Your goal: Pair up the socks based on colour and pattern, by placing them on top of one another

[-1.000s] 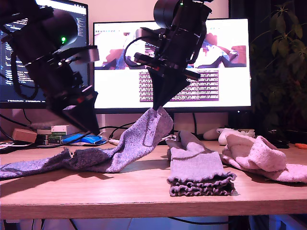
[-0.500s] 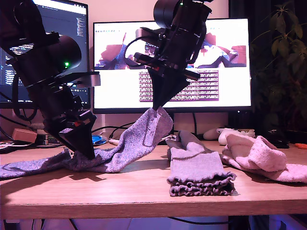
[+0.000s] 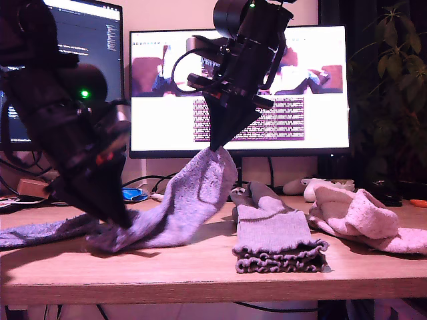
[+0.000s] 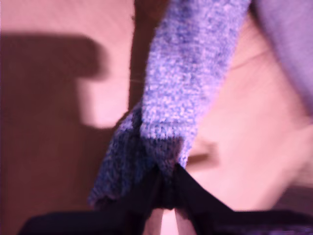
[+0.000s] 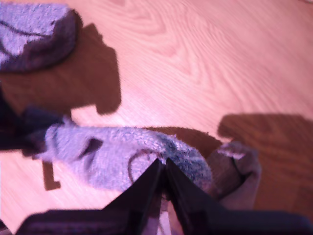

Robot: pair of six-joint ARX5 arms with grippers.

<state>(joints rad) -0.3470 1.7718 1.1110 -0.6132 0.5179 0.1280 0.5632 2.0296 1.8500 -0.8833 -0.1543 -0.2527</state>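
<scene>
A speckled blue-purple knit sock (image 3: 190,197) is stretched between both grippers. My second gripper (image 3: 215,148) is shut on its upper end, holding it above the middle of the table; the sock (image 5: 122,156) hangs below the jaws (image 5: 163,164). At the exterior view's left, my first gripper (image 3: 123,223) is shut on the lower end (image 4: 171,98), down near the tabletop (image 4: 166,171). The other blue-purple sock (image 3: 33,235) lies flat at the exterior view's far left. Grey socks with frilly cuffs (image 3: 277,237) lie in the middle. Fuzzy pink socks (image 3: 360,215) lie at the exterior view's right.
A wooden table (image 3: 200,273) carries everything. Two monitors (image 3: 320,87) stand at the back. A white game controller (image 3: 320,187) sits behind the pink socks. A plant (image 3: 393,80) fills the exterior view's right edge. Small boxes and cables lie behind my first arm.
My first gripper came down from above the sock onto its lower end and shut on it, bunching that end toward the table's front. My second gripper stayed put.
</scene>
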